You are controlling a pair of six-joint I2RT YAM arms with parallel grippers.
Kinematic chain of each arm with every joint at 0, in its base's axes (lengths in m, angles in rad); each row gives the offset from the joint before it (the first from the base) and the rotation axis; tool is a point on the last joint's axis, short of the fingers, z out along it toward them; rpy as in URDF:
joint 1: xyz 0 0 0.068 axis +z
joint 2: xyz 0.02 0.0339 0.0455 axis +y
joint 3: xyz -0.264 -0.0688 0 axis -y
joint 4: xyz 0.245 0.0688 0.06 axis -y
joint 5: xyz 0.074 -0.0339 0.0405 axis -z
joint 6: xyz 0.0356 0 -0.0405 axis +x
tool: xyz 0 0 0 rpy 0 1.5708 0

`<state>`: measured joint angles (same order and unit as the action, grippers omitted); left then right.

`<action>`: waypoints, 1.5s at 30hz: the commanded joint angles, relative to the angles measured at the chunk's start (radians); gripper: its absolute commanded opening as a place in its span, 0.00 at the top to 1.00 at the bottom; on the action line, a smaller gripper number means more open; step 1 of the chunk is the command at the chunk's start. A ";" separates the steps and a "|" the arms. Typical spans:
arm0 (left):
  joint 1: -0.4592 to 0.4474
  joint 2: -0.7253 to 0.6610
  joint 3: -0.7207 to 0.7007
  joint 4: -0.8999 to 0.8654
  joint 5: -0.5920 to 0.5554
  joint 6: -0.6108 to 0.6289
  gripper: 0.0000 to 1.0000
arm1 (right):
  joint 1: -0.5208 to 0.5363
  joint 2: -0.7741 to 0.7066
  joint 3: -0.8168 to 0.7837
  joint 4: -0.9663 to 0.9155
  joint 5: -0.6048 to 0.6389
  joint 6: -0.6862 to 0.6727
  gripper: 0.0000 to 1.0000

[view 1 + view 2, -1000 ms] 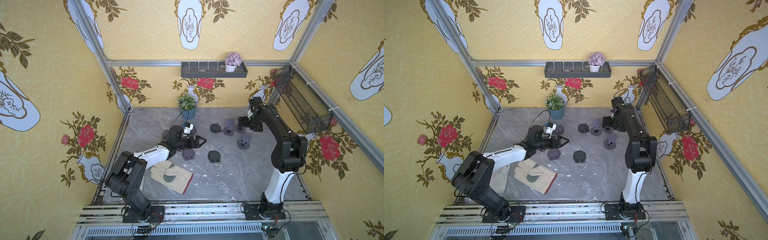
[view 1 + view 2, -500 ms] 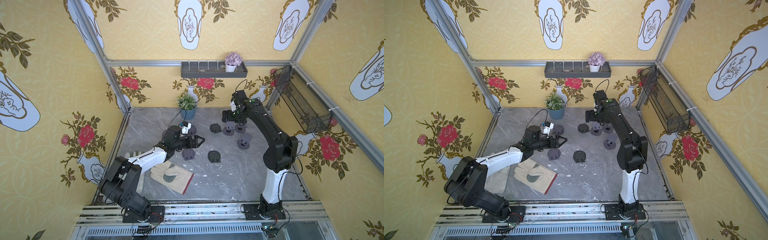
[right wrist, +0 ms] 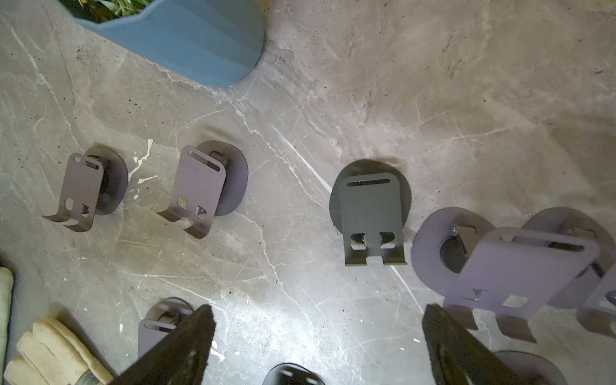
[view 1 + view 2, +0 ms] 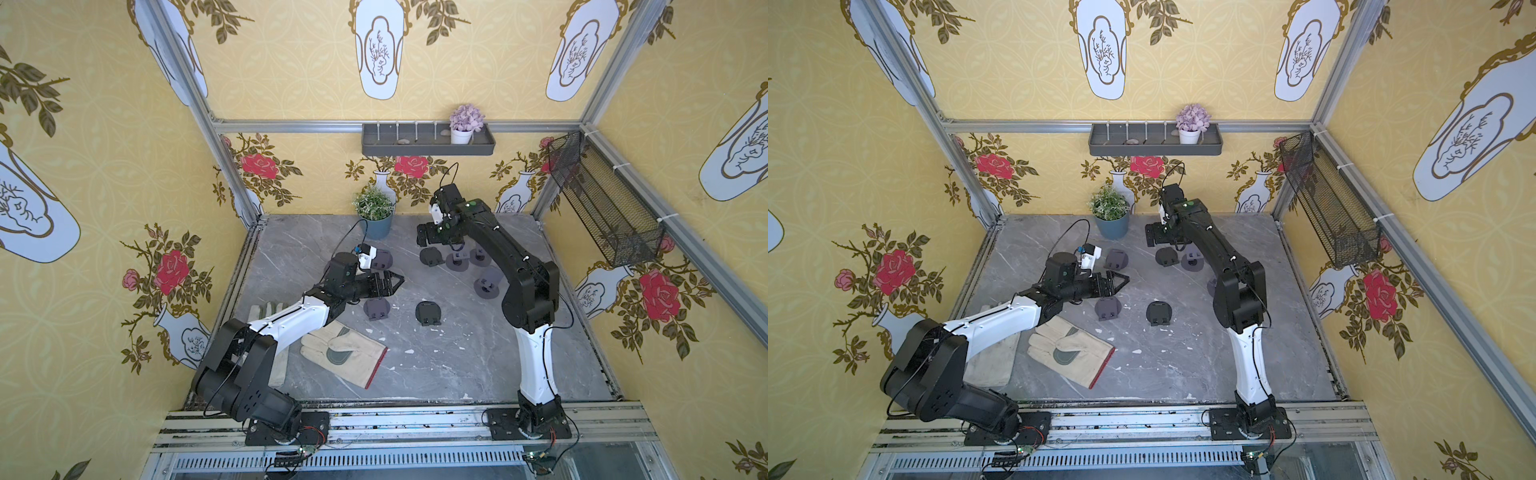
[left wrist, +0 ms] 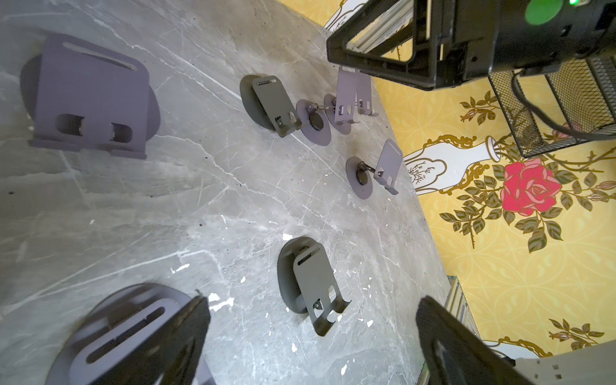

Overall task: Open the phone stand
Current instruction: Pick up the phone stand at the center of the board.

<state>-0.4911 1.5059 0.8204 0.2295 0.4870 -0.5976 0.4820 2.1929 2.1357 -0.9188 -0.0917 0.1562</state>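
Table [image 4: 457,365]: grey marble, lies under both sets of jaws
Glove [image 4: 345,353]: flat on the table, well behind the left jaws, beside the left arm
Second glove [image 4: 266,311]: further behind the same jaws, partly under that arm
Pot [image 4: 376,226]: blue, holds a plant, stands near the right jaws on the side towards the left arm
Left gripper [image 4: 395,284]: jaws wide apart, nothing between them, low over the table
Right gripper [image 4: 428,240]: jaws wide apart, nothing between them, above the table, pointing down
Open stands [image 4: 457,262]: three, plates raised off their bases, beside and behind the right jaws, partly under the right arm
Stand 1 [image 4: 376,309]: grey, folded flat, close under one left finger [image 5: 186,336]; contact cannot be told
Stand 2 [image 4: 428,312]: dark, folded flat, ahead of the left jaws, in line with their gap, apart from them
Stand 3 [image 4: 431,256]: dark, folded flat, below the right jaws, in line with their gap, not touched
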 commanded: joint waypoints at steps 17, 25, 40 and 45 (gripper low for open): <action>0.027 0.025 -0.028 0.024 -0.001 0.000 0.01 | 0.012 0.181 0.040 0.031 0.110 -0.019 0.02; 0.047 0.040 -0.036 0.026 0.018 0.007 0.01 | 0.006 0.225 0.013 0.024 0.133 -0.001 0.02; 0.063 0.109 0.007 0.036 0.062 0.020 0.01 | -0.013 0.270 -0.002 0.028 0.136 0.021 0.02; 0.072 0.119 0.014 0.036 0.069 0.022 0.01 | -0.013 0.279 0.014 0.027 0.134 0.016 0.05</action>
<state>-0.4232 1.6150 0.8318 0.2489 0.5404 -0.5922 0.4694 2.4599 2.1368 -0.8902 0.0368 0.1642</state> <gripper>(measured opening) 0.991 0.978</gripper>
